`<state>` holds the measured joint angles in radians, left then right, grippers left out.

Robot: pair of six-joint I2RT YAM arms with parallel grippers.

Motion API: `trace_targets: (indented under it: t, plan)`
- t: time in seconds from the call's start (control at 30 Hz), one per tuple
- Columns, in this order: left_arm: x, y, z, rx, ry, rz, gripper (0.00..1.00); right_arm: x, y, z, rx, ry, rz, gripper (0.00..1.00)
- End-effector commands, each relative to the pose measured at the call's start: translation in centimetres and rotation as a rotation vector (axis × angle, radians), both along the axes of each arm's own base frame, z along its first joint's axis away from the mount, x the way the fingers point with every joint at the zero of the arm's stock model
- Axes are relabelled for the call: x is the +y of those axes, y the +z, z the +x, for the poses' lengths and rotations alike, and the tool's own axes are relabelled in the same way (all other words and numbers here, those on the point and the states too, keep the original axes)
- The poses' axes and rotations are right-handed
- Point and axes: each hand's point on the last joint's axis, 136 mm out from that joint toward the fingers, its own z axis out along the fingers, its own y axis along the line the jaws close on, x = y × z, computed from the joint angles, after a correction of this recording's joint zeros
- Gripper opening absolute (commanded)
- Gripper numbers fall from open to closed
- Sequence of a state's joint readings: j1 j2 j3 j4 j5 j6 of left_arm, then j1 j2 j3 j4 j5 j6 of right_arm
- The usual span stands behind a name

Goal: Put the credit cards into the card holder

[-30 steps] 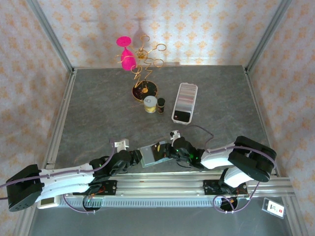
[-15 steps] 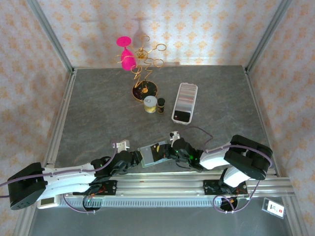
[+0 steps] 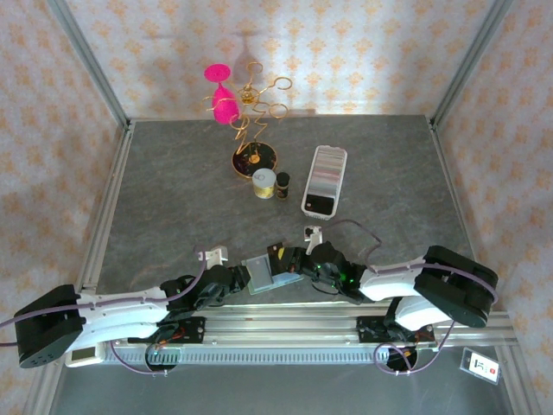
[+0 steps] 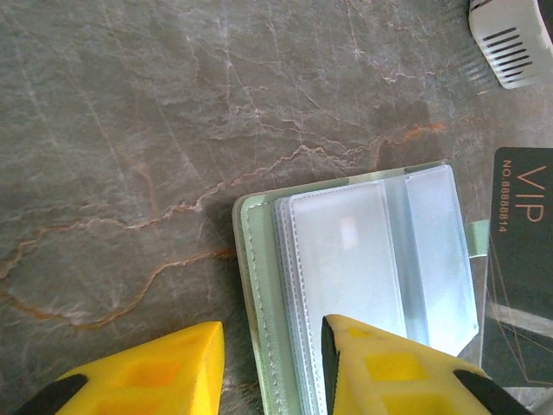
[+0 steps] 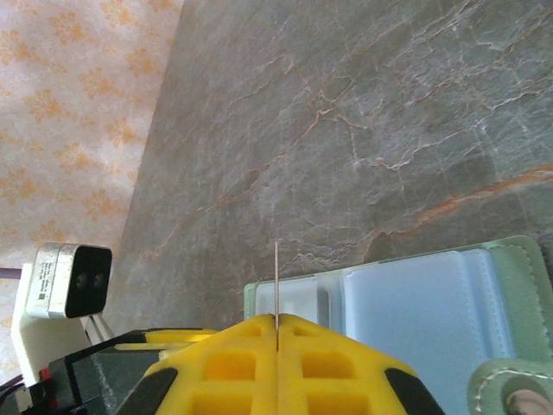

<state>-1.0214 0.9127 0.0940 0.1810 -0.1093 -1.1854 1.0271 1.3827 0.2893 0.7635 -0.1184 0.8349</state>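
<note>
The grey table (image 3: 173, 190) carries a clear tray (image 3: 331, 149) far back, packed with credit cards (image 3: 325, 177). The open card holder (image 3: 262, 275) lies near the front edge, between the arms. The left gripper (image 4: 270, 333) straddles its edge, jaws apart, perhaps pressing it down. The right gripper (image 5: 276, 333) is clamped on one card (image 5: 276, 281), edge-on above the holder.

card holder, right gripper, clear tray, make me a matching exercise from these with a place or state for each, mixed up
Things:
1. card holder
2. right gripper
3. clear tray

States:
a. shut on a thin card, seen edge-on
b. further back, packed with a row of cards
c. lying open, pockets up

Pairs: 1-c; 2-a; 3-b
</note>
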Motion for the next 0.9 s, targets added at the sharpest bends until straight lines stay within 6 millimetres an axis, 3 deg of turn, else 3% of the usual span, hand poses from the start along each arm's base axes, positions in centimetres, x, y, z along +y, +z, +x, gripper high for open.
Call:
trace_targets:
  t: [0.0,0.67,0.87]
  plan:
    - [-0.2,-0.4,-0.3,0.016,-0.011,-0.005,0.35,-0.9,-1.1,0.4,0.006,-0.041,-0.029,0.00]
    - [-0.1,-0.7,-0.3,0.021,-0.011,0.003,0.34,0.8,-3.0,0.0,0.072,0.005,-0.010,0.00]
    - [0.0,-1.0,-0.4,0.027,-0.008,0.009,0.33,0.8,-2.7,-0.1,0.084,0.001,0.026,0.00]
